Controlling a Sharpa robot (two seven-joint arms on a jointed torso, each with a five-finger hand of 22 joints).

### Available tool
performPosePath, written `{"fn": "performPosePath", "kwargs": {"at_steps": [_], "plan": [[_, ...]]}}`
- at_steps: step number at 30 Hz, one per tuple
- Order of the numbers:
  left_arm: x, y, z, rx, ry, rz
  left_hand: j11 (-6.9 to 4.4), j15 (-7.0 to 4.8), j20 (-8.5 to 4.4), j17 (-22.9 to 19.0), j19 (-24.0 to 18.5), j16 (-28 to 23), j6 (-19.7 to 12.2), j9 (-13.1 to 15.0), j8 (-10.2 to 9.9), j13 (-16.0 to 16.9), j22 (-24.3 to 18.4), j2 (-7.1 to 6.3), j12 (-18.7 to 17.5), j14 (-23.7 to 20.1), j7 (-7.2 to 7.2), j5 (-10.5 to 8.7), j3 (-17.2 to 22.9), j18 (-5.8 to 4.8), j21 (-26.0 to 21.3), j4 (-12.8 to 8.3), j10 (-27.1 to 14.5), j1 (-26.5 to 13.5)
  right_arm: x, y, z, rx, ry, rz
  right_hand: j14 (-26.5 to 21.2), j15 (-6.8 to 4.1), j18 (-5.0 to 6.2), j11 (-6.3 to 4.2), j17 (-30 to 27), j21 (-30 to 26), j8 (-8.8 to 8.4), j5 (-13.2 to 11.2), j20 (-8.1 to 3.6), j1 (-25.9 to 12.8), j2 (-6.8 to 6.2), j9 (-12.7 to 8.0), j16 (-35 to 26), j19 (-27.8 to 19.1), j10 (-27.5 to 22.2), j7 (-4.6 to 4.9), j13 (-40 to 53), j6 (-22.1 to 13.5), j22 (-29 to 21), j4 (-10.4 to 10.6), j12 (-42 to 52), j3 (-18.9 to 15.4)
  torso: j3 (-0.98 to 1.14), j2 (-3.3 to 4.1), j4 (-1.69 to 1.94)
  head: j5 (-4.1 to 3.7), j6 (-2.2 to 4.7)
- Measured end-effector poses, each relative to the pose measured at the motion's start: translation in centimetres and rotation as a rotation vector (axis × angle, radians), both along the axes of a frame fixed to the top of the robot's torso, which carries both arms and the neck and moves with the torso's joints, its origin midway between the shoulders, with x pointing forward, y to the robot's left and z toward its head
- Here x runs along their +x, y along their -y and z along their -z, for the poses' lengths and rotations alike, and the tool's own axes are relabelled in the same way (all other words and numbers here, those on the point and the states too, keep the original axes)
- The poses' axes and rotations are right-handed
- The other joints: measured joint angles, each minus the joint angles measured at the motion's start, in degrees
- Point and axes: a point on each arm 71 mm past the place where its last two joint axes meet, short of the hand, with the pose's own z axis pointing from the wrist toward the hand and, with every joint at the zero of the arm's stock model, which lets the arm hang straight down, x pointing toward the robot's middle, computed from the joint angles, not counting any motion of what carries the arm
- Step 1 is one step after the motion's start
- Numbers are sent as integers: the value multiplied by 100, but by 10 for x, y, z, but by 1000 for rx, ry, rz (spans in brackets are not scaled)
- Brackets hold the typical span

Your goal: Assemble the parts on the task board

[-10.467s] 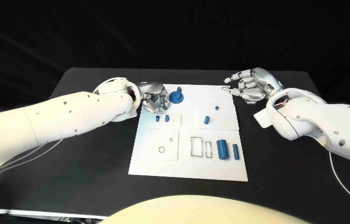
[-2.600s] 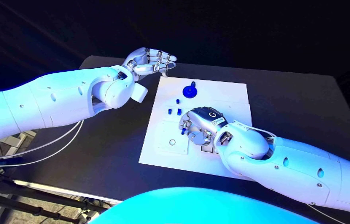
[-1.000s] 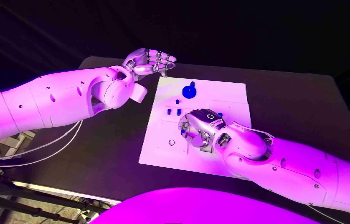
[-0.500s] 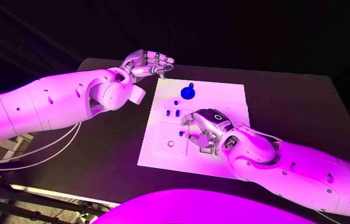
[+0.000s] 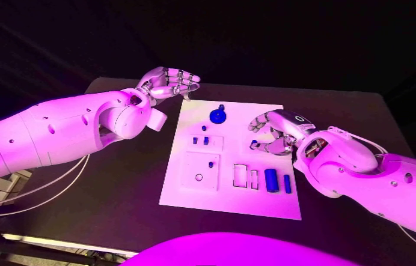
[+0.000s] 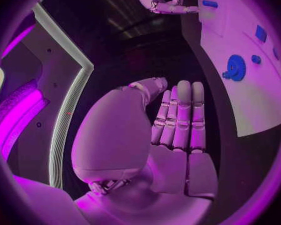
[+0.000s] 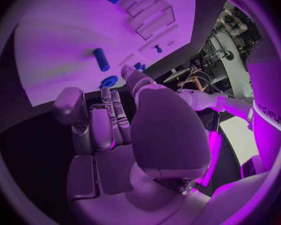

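Head view first: we see the black table (image 5: 113, 182), and the task board (image 5: 227, 200) lies flat in the middle of it. We use the task board as our landmark.

Our left hand (image 5: 166, 83) hangs just off the far left corner of the task board, above the table. Its fingers are only lightly bent and we see nothing inside them, so it holds nothing. In the left wrist view the fingers (image 6: 178, 116) reach side by side away from the palm.

Our right hand (image 5: 276, 135) is over the right side of the task board, near its middle. Its fingers bend down toward the board. We cannot tell if they hold a part.

Now the small blue pieces. A round gear (image 5: 217, 115) sits near the far edge of the task board. Two short pegs (image 5: 201, 140) stand side by side, nearer to us than the gear. A fat cylinder (image 5: 271, 180) and a thin bar (image 5: 287, 184) lie next to each other on the near right part of the task board. A little peg stands on the near left part.
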Motion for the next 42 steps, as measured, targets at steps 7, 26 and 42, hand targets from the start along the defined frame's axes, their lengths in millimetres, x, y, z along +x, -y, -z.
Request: {"fn": "performPosePath", "kwargs": {"at_steps": [7,26,42], "plan": [[0,0,0,-1,0,2,0,0,0,0,0,0,0,-5,0,0,0,0,0,0,0,0,0,0,0,0,0,0,10,11,2,-38,-49,23,-8,42,0,43,-72,-130,-50,32,22,489,111,-52,0,-23,-284,-24,-7,-24,0,348,260,-765,3,-7,-13,-15,18],[0,0,0,-1,-1,3,-21,21,0,-7,0,0,0,-5,0,1,-6,0,0,-21,0,0,0,0,0,0,-20,0,12,-3,20,-100,-123,-23,10,-4,0,-71,7,222,-50,31,-31,767,254,-87,100,155,82,-3,-16,128,-2,657,602,-602,1,1,-10,-28,-6],[0,0,0,2,0,4,-21,21,0,-7,0,0,0,-4,0,1,-5,23,0,-21,0,0,0,0,0,0,-20,-23,14,-7,22,-98,-112,-24,19,-120,-75,-133,161,675,62,26,-126,833,231,-71,206,331,915,-47,-54,576,-3,857,401,725,-2,-5,-10,-46,-19]]}}
